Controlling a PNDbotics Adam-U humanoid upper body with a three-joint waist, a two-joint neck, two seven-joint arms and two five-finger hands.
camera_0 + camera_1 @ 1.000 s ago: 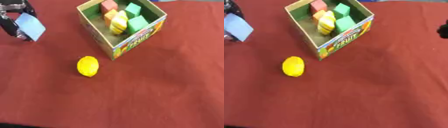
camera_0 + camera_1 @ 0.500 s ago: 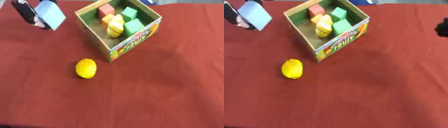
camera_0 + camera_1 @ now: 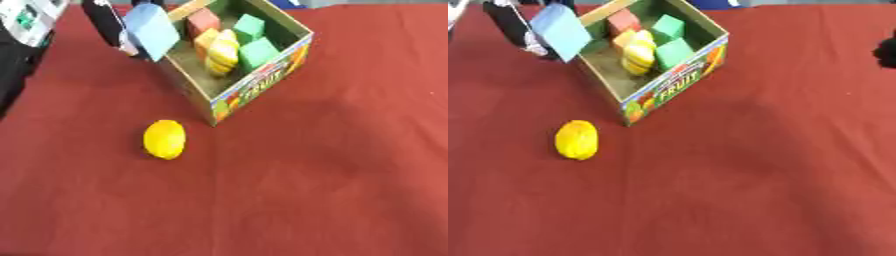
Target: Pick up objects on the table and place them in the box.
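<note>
- At about eleven o'clock, my left hand (image 3: 109,22) has its fingers closed around a pale blue block (image 3: 153,31), which is tilted and hangs right at the box's near-left wall, partly over the rim. I judge this the item in transit: carried to the box but not yet let go.
- At about eight o'clock from centre, a yellow lemon-shaped thing (image 3: 164,139) lies on the red tablecloth (image 3: 332,175), just beside the box's nearest corner but apart from it. It is the only loose item I see on the table, so it looks like the last pickup.
- At about twelve o'clock, the cardboard box (image 3: 262,85), printed "FRUIT" on its side, already holds a red block (image 3: 203,21), two green blocks (image 3: 260,53) and a yellow-and-orange striped piece (image 3: 221,50). That much I count as done.
- At three o'clock in the right eye view, only a dark sliver of my right hand (image 3: 885,51) shows at the edge; I cannot tell how its fingers stand.
</note>
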